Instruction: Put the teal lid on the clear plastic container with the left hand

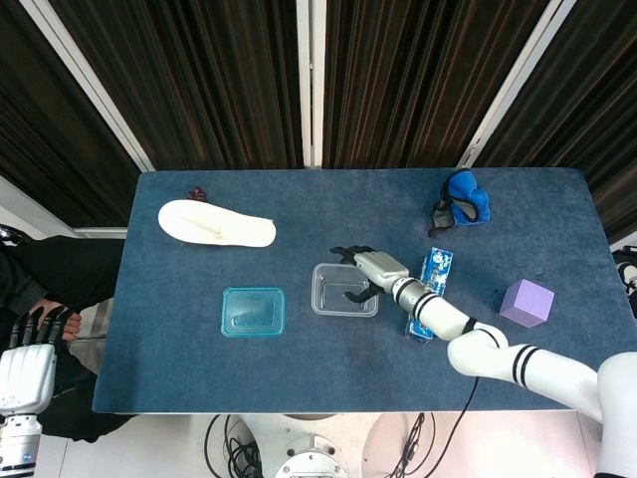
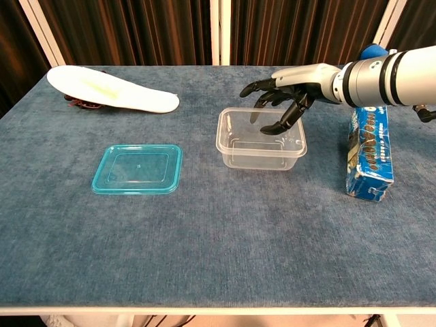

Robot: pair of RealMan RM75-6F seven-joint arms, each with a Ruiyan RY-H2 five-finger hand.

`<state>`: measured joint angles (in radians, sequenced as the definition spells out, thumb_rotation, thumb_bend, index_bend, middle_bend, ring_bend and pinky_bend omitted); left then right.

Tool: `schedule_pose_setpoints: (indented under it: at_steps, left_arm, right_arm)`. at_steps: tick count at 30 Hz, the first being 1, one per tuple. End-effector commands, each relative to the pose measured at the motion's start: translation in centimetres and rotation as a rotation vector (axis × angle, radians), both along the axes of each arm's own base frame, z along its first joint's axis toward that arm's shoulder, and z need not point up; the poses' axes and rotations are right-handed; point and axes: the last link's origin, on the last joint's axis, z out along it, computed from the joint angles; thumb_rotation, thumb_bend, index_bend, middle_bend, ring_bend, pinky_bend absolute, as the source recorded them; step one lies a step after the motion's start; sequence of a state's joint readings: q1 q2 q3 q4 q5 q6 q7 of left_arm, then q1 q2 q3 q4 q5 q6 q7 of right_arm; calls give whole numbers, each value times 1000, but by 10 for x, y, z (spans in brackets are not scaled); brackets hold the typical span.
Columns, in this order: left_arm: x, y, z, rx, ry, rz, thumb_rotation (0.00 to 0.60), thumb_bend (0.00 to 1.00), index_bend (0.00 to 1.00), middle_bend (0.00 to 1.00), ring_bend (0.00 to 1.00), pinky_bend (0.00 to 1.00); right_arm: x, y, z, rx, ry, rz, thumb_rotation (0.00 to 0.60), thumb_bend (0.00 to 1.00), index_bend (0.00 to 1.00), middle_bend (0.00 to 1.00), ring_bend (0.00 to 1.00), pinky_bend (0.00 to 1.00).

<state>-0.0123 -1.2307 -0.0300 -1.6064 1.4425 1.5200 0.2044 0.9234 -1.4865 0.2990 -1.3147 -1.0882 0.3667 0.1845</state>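
Observation:
The teal lid point(image 1: 253, 311) point(image 2: 138, 168) lies flat on the blue table, left of the middle. To its right the clear plastic container point(image 1: 338, 300) point(image 2: 252, 143) stands upright and uncovered. My right hand point(image 1: 368, 269) point(image 2: 286, 92) hovers over the container's right side with fingers spread and curved downward, holding nothing. My left hand point(image 1: 30, 363) hangs off the table's near left corner, far from the lid, with its dark fingers extended and nothing in them. The chest view does not show it.
A white insole point(image 1: 217, 224) point(image 2: 109, 88) lies at the back left with a small dark red thing point(image 1: 197, 193) behind it. A blue snack box point(image 1: 436, 267) point(image 2: 371, 153) stands right of the container. A purple cube point(image 1: 527, 302) and blue goggles point(image 1: 463, 199) sit further right.

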Motion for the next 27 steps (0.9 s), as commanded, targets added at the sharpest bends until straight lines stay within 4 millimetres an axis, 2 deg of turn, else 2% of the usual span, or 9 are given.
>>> schedule_pose_setpoints:
  at_steps: [1, 5, 7, 12, 19, 23, 27]
  left_arm:
    - [0, 1, 0, -4, 1, -6, 600, 0, 146, 93, 0, 15]
    - [3, 8, -1, -18, 6, -29, 600, 0, 146, 93, 0, 15]
    - [10, 16, -1, -39, 18, -71, 600, 0, 146, 93, 0, 15]
    - [39, 45, -13, -136, 34, -203, 600, 0, 146, 93, 0, 14]
    - [92, 92, -55, -330, 18, -361, 600, 0, 142, 93, 0, 14]
    - [110, 109, -82, -409, 7, -374, 600, 0, 125, 86, 0, 14]
    - [119, 119, -106, -473, -10, -338, 600, 0, 81, 56, 0, 15]
  right_arm:
    - [-4, 4, 5, -9, -6, 5, 600, 277, 0, 223, 0, 0]
    - [-12, 7, 16, -52, -28, -4, 600, 134, 0, 198, 0, 0]
    - [-21, 9, 30, -116, -50, -12, 600, 69, 0, 186, 0, 0]
    - [-45, 25, 73, -286, -78, -18, 600, 31, 0, 171, 0, 0]
    - [-84, 74, 135, -521, -18, -16, 600, 26, 0, 155, 0, 0]
    - [-99, 101, 159, -614, -12, -29, 600, 26, 0, 152, 0, 0]
    - [-112, 121, 175, -667, -17, -44, 600, 26, 0, 151, 0, 0]
